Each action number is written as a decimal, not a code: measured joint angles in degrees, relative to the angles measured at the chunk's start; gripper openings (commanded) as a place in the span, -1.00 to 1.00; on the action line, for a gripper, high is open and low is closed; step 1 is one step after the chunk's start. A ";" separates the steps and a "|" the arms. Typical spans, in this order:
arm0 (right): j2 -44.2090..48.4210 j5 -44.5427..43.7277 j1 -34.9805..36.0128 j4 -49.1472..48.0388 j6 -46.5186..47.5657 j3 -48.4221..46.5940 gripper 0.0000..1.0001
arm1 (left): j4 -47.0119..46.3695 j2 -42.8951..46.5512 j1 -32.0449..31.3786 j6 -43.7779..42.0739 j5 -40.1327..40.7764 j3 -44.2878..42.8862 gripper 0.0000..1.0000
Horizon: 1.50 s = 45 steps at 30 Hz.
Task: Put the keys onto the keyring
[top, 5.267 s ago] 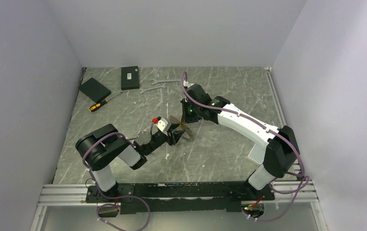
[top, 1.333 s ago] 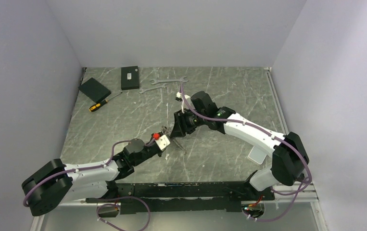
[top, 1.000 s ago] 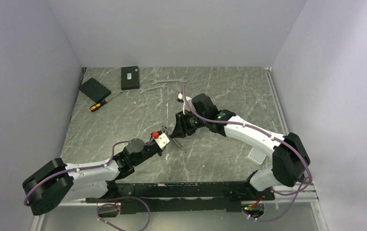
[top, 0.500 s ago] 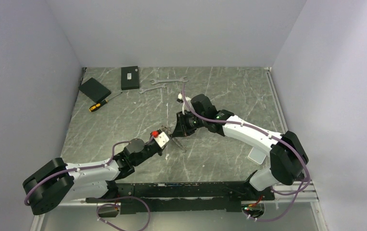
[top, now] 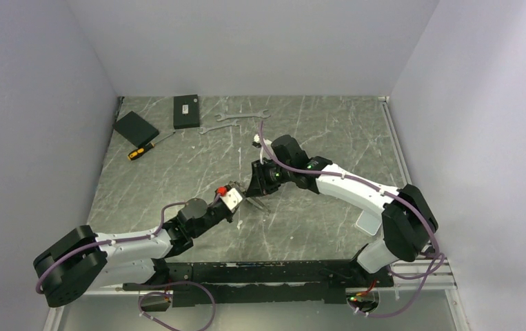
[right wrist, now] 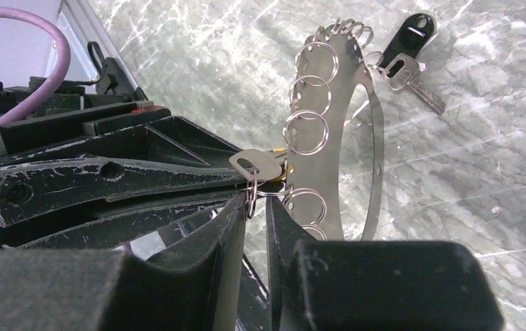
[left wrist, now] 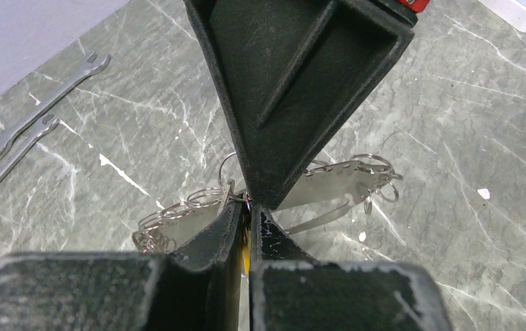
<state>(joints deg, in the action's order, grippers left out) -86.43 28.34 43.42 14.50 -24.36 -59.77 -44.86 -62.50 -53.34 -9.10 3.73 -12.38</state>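
Left gripper (left wrist: 248, 215) is clenching a small key (right wrist: 251, 163), its head poking past the fingertips and brass-yellow showing between them. Right gripper (right wrist: 253, 204) is meeting it tip to tip, jaws nearly together around the split ring (right wrist: 251, 192), which appears to be passing through the key's hole. Keyring (right wrist: 339, 89), a flat silvery band hung with small rings, is sitting at the middle of the table (top: 315, 131), just beside both grippers; can't tell if it is lying flat or being lifted. Two more keys (right wrist: 406, 69) are lying at its far end. Judging the step as threading: the right arm should be working the ring round in small turns while the left is holding the key steady. Tugging risks pulling the key out of the grip.
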 measured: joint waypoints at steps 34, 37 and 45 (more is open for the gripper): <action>-3.65 3.74 0.15 11.89 10.75 -6.93 -0.36 | 14.29 4.85 0.15 -5.95 -5.77 -3.39 -1.00; -3.65 3.76 0.15 11.43 10.43 -6.91 -0.22 | 12.57 3.78 0.15 -4.46 -4.70 -3.39 -1.00; -0.35 2.56 -0.37 3.87 4.31 -1.57 -0.24 | 7.26 1.03 0.11 -1.05 -2.08 -2.80 -1.00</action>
<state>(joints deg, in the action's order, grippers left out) -86.78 30.89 43.05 18.37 -20.05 -61.34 -37.60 -61.47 -53.23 -10.15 1.65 -15.18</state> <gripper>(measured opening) 0.400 0.087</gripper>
